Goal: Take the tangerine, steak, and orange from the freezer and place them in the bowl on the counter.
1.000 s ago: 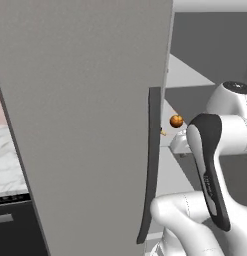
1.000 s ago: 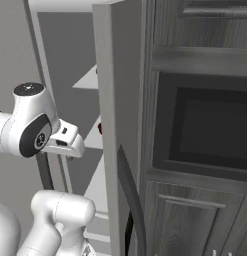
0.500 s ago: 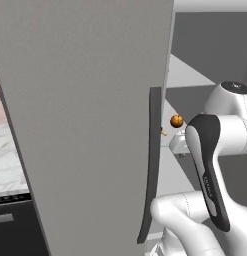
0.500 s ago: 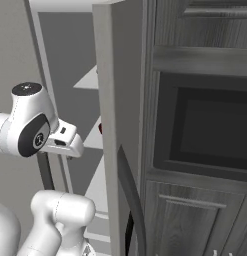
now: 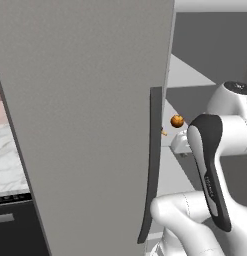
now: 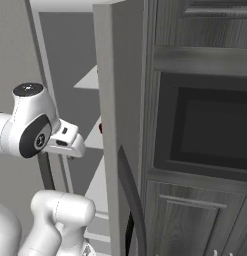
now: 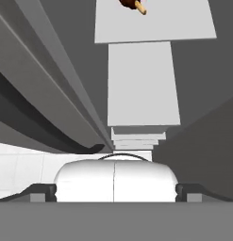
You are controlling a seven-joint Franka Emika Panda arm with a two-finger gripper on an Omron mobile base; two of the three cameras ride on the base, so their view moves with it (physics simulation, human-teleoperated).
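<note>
The gripper (image 7: 115, 190) stands at its widest, with one dark finger tip (image 7: 40, 192) at the lower left of the hand view and the other at the lower right; nothing lies between them. In the right base view the white hand (image 6: 65, 142) sits at centre left, pointing toward the open freezer (image 5: 85, 125) interior.

In the hand view a stack of pale shelves (image 7: 141, 84) runs up the middle of the frame. At the very top edge, on the nearest shelf, a small dark red-brown item with a tan stub (image 7: 136, 4) is partly cut off; what it is cannot be told.

In the left base view the freezer's flat grey door covers the left and centre, its long dark handle (image 5: 152, 165) running down the door's right edge. Just right of the handle, mid-frame, a round orange-brown fruit (image 5: 177, 121) rests on a pale shelf, well apart from the hand. Whether it is the orange or the tangerine cannot be told.

In the right base view a small dark red spot, likely the steak (image 6: 100, 128), shows at the door's edge, centre frame. Dark wood-grain cabinets (image 6: 200, 125) fill the right side. The marble counter (image 5: 7, 160) appears at the left edge of the left base view.
</note>
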